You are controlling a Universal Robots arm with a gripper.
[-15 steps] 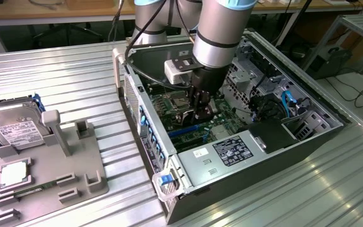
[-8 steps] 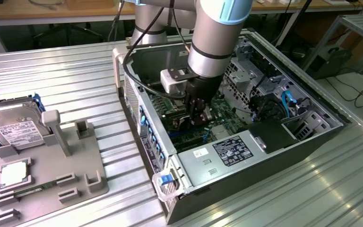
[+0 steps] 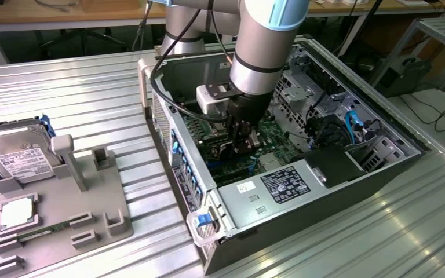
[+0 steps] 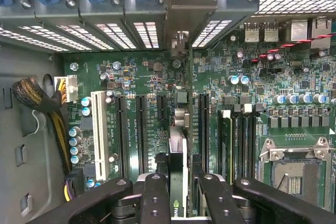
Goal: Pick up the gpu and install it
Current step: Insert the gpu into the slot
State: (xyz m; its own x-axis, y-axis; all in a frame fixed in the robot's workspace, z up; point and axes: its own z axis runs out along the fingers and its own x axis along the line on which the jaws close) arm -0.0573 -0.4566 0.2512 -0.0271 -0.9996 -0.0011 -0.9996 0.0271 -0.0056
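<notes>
We see the claw [image 4: 178,195] clenched on the gpu [image 4: 178,174], its two black fingers [image 4: 155,198] pressing the card's flat sides while the card stands on edge over the green motherboard [image 4: 157,82], in line with the long black slots [image 4: 142,127] and with its metal bracket [image 4: 189,9] up against the blue-clipped rear openings. In the exterior view the claw [image 3: 242,142] reaches deep into the open computer case [image 3: 377,168], which lies on the ribbed metal bench [image 3: 76,87]. Toward the exterior view's left sits a grey fixture tray [image 3: 91,226] carrying a silver hard drive [image 3: 18,153].
</notes>
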